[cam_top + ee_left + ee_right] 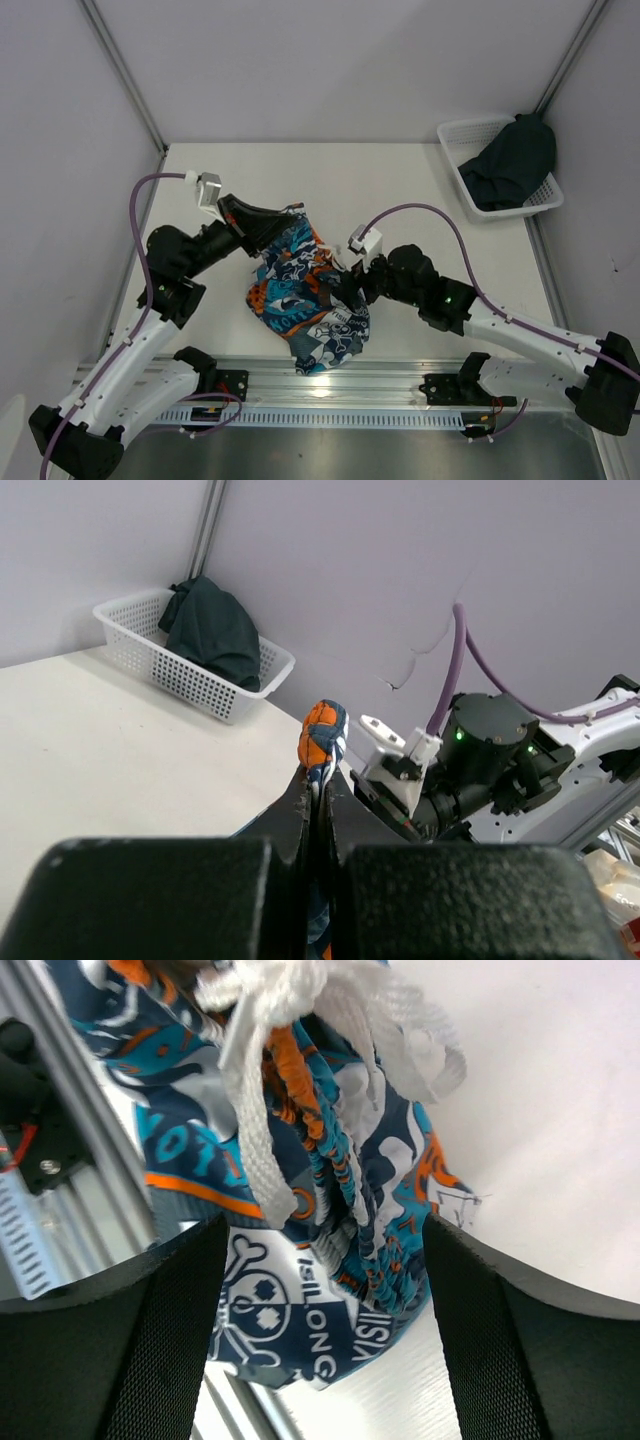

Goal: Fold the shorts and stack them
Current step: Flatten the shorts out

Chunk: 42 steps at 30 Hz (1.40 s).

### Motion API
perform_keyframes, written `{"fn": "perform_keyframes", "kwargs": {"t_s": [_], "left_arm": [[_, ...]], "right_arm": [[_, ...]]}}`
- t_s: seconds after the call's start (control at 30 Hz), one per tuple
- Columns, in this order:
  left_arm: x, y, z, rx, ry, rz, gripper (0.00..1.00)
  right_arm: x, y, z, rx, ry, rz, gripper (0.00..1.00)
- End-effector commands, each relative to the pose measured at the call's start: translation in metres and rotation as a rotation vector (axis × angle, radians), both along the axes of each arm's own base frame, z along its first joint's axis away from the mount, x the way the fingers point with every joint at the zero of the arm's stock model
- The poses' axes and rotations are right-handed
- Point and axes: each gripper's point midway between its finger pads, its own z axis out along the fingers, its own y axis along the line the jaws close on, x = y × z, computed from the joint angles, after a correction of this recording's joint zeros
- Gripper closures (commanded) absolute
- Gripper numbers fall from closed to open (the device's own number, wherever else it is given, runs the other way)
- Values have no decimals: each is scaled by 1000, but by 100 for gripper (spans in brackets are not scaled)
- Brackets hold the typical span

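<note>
The printed shorts [305,295], orange, teal, white and navy with lettering, hang from my left gripper above the table's near middle, their lower end over the front rail. My left gripper [283,215] is shut on their upper left edge; in the left wrist view a tuft of printed fabric [323,735] sticks out past the closed fingertips. My right gripper [345,283] stands open right over the shorts' right side. In the right wrist view the gathered waistband [340,1180] and white drawstring [290,1020] lie between the wide-apart fingers [175,1330]. The plain dark shorts [510,165] sit in the basket.
The white mesh basket [455,135] stands at the table's back right corner, against the wall. The aluminium front rail [330,400] runs along the near edge under both arm bases. Grey walls enclose the table on three sides.
</note>
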Motion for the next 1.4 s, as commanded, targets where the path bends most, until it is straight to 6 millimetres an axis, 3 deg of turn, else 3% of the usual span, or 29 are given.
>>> {"fn": "perform_keyframes", "kwargs": {"t_s": [0.0, 0.3, 0.5, 0.63, 0.67, 0.8, 0.83, 0.9, 0.93, 0.97, 1.0, 1.03, 1.07, 1.1, 1.13, 1.2, 1.23, 1.27, 1.3, 1.33, 1.37], "left_arm": [[-6, 7, 34, -28, -78, 31, 100], [-1, 11, 37, -31, -40, 68, 100], [-2, 13, 42, -32, -41, 77, 100], [1, 16, 44, -29, -41, 107, 100], [2, 18, 45, -16, -44, 125, 100], [20, 33, 51, 12, -46, 233, 100], [22, 38, 58, 9, -59, 255, 100], [35, 53, 75, 4, -74, 316, 100], [40, 58, 77, 1, -60, 334, 100], [48, 70, 81, 0, -57, 367, 100], [46, 76, 99, -15, -84, 372, 100], [48, 79, 105, -25, -84, 375, 100], [48, 83, 108, -23, -87, 379, 100], [43, 88, 121, -26, -116, 388, 100], [34, 90, 132, -19, -141, 386, 100], [14, 92, 154, -12, -203, 382, 100], [-7, 94, 168, -9, -228, 384, 100], [-18, 96, 173, -8, -244, 388, 100], [-29, 97, 178, -8, -261, 392, 100], [-55, 102, 193, -14, -313, 406, 100], [-66, 106, 198, -15, -332, 422, 100]], "right_arm": [[15, 5, 11, -13, -124, -56, 21], [24, 3, -14, -163, -201, -165, 23], [35, 1, -20, -217, -223, -237, 39], [41, 1, -8, -210, -234, -270, 100], [39, -2, -6, -227, -230, -263, 100], [30, -7, 38, -172, -185, -200, 100], [28, -3, 71, -114, -191, -189, 100], [20, -10, 92, -118, -163, -173, 100], [18, -8, 127, -61, -179, -164, 100], [12, -9, 132, -69, -144, -146, 100], [3, -3, 144, -39, -124, -97, 100], [-6, -3, 170, -3, -120, -64, 100], [-13, 4, 175, 0, -100, -25, 100], [-27, 11, 185, 25, -73, 44, 100], [-45, 13, 207, 53, -67, 104, 100], [-69, 25, 216, 54, -35, 194, 100], [-93, 29, 218, 37, -22, 259, 100], [-104, 29, 240, 74, -38, 284, 100], [-113, 32, 244, 73, -39, 301, 100], [-138, 34, 249, 76, -39, 372, 100], [-150, 31, 268, 115, -57, 399, 100]]}}
